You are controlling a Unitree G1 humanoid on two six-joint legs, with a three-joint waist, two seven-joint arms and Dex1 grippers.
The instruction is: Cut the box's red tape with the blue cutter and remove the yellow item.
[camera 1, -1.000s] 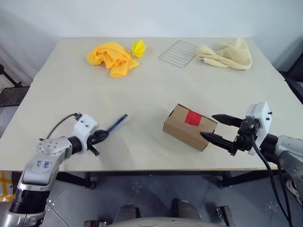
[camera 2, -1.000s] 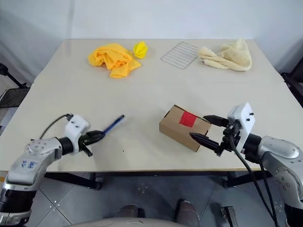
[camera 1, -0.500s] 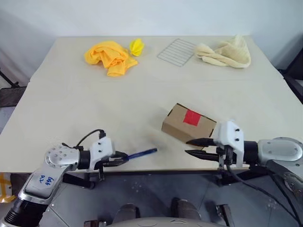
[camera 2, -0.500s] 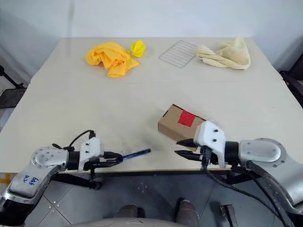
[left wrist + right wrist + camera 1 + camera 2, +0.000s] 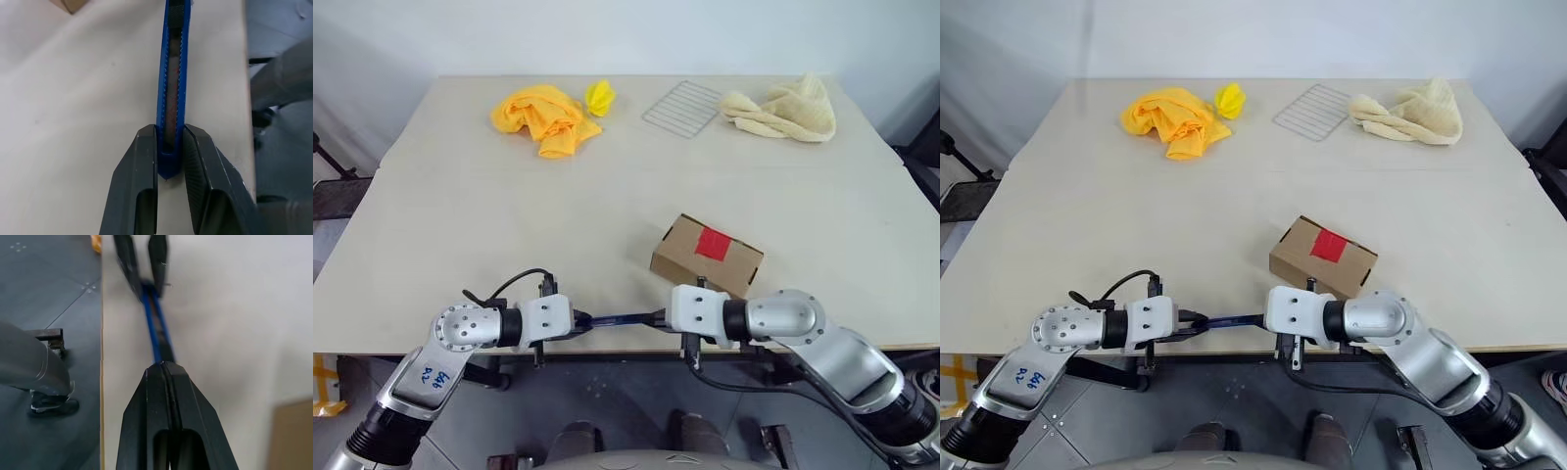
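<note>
Head views: the blue cutter [image 5: 622, 318] is seen lying level along the near edge of the tabletop [image 5: 460, 206], spanning the gap between the two grippers. Its left end is grasped in the jaws of the left gripper [image 5: 579, 321]; its right end is met by the right gripper [image 5: 658, 318], whose jaws are clenched at that end of the cutter. The box [image 5: 707, 256] sits on the tabletop just beyond the right gripper, apart from both arms, turned at an angle to the tabletop edge, flaps down. The red tape [image 5: 711, 243] is noted on its top face. At the far side are an orange cloth [image 5: 543, 117], a small yellow item [image 5: 599, 96] just beside it, a wire rack [image 5: 682, 109] and a cream towel [image 5: 785, 111], all well apart from the box. Left wrist view: the cutter's butt end is pinched between the two black fingers [image 5: 134, 191], the blue body running straight away from them above the tabletop, close to its edge; the ridged slider channel faces the camera. Right wrist view: the black fingers [image 5: 151, 421] are pressed together with the cutter's end caught at their tips; at the cutter's far end the left gripper's fingers are seen. A corner of the box is at the frame's edge.
</note>
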